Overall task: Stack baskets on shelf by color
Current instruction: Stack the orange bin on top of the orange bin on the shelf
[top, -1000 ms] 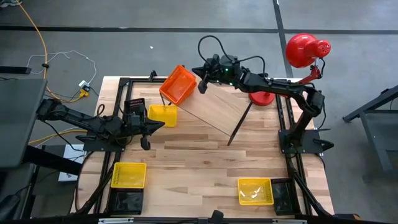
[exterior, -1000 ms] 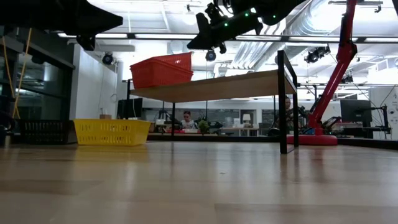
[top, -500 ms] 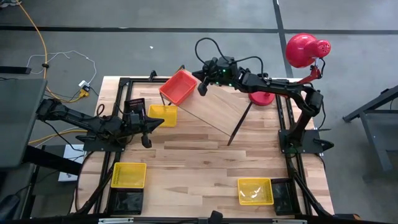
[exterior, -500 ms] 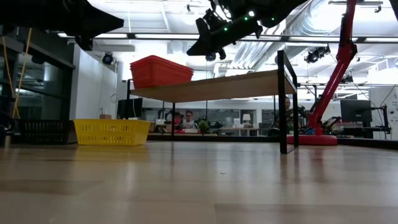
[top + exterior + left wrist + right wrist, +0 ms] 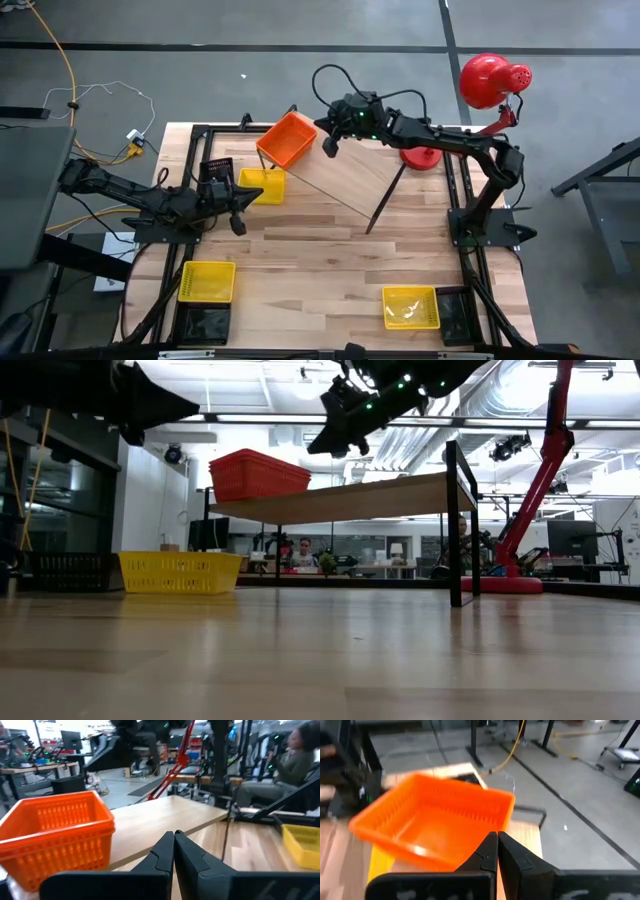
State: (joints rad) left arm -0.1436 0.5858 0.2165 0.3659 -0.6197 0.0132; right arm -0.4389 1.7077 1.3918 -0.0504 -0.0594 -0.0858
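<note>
Two nested orange baskets sit on the far left end of the shelf [image 5: 350,172], overhanging its corner slightly; the rest of the board is bare. Judged from this layout, the task is at an early stage: only two baskets are placed, stacked together.

Baskets remaining on the worktop [image 5: 320,260]:
- a yellow basket [image 5: 261,185] beside the shelf's left end, with a black basket [image 5: 216,169] just beyond it;
- a yellow basket [image 5: 207,281] at the near left, with a black basket [image 5: 203,322] in front of it;
- a yellow basket [image 5: 411,306] at the near right, holding something small and pale that cannot be identified, with a black basket [image 5: 455,316] next to it.

The upper orange basket is empty in the right wrist view; the other baskets show no contents as far as can be seen.

The right claw [image 5: 329,142] hovers clenched and empty just beside the orange baskets, above the shelf. The left claw [image 5: 236,218] is also clenched and empty, above the worktop near the yellow basket by the shelf.

A red desk lamp [image 5: 490,83] stands at the far right corner.
</note>
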